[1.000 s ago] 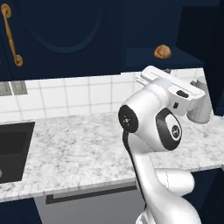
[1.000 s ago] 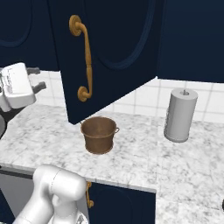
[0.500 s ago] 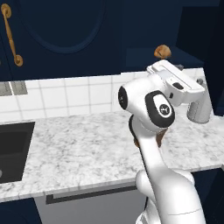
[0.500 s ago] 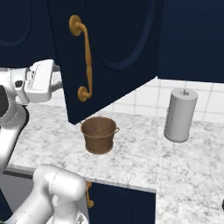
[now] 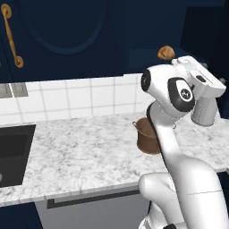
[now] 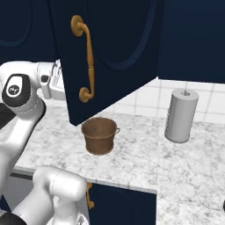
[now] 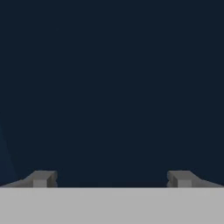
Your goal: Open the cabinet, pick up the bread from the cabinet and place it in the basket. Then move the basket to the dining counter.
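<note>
Golden-brown bread lump [image 5: 165,53] sits upper right in the open navy cabinet [image 6: 114,48], arm partly hiding the copper-brown basket [image 5: 146,136] below. Gripper [image 7: 112,179] spread wide, empty, facing blank navy.

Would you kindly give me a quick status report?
End effector open, empty, facing dark navy. Cabinet door open; bread inside. Basket on worktop.

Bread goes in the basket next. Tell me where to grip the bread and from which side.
Judging from the left base view, grip the bread across its rounded middle, coming in level from the cabinet's open front. It is a small lump sitting on the shelf, with cabinet wall behind, so the front looks like the free side. The gripper is open, fingers wide apart.
</note>
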Tool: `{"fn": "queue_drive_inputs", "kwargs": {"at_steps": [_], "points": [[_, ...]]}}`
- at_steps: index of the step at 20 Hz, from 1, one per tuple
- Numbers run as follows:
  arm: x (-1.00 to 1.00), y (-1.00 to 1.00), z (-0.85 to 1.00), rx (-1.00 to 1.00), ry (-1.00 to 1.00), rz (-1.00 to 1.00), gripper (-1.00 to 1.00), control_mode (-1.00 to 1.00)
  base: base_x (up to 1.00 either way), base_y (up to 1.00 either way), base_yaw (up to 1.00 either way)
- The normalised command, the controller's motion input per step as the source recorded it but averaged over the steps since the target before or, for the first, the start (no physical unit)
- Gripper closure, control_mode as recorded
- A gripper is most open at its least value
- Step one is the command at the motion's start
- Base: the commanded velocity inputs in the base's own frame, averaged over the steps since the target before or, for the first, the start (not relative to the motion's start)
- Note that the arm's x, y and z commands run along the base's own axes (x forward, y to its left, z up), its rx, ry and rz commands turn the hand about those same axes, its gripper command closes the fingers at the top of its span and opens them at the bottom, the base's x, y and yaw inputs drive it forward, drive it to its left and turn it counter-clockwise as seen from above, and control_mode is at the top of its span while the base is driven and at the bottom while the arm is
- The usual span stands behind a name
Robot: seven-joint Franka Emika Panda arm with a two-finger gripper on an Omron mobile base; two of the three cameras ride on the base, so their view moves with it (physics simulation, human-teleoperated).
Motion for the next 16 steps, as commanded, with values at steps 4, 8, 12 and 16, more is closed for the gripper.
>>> {"fn": "queue_drive_inputs", "kwargs": {"at_steps": [4,8,12,16], "points": [[-0.11,-0.97,0.0,0.21,-0.05,-0.05,-1.0,-1.0,0.0,0.0,0.0],[-0.24,-1.0,0.0,0.25,-0.13,-0.01,-1.0,-1.0,0.0,0.0,0.0],[0.07,-1.0,-0.01,0.24,-0.11,0.0,-1.0,-1.0,0.0,0.0,0.0],[0.38,-0.87,-0.03,0.2,-0.03,0.02,-1.0,-1.0,0.0,0.0,0.0]]}}
